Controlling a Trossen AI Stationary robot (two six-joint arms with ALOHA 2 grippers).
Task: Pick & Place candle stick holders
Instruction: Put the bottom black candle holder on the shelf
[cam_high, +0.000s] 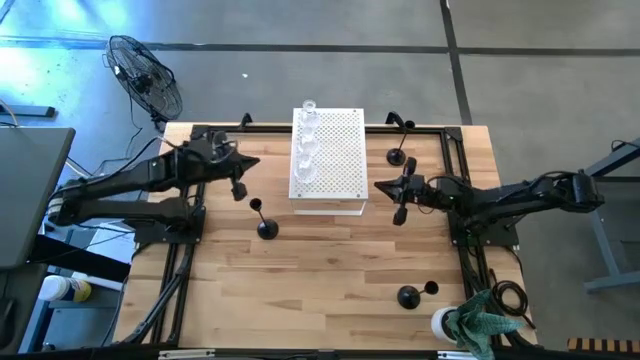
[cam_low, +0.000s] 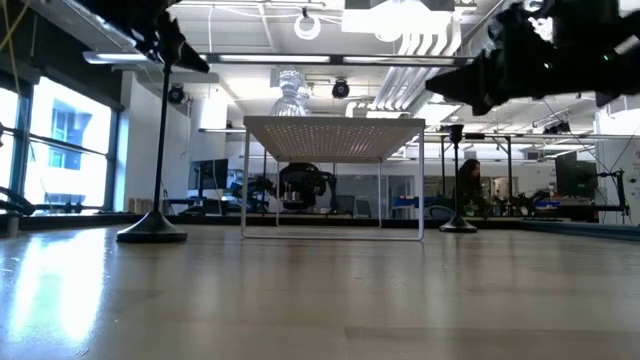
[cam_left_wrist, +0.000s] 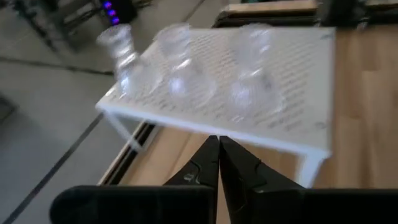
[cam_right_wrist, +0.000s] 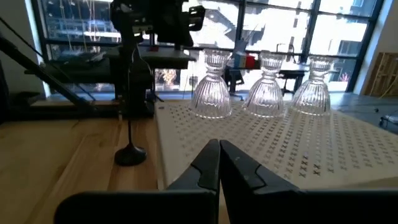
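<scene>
A white perforated board stands on legs mid-table. Three clear glass holders stand on their bases in a row along its left edge, also in the left wrist view. A tall black holder stands on its domed base left of the board's near corner; it also shows in the low view. Another black holder stands right of the board, and one more stands near right. My left gripper is shut and empty, raised left of the board. My right gripper is shut and empty, raised right of it.
Black frame rails run along the table's left, right and far sides. A green cloth and a white cup sit at the near right corner. A floor fan stands off the far left corner. Bare wood lies in front of the board.
</scene>
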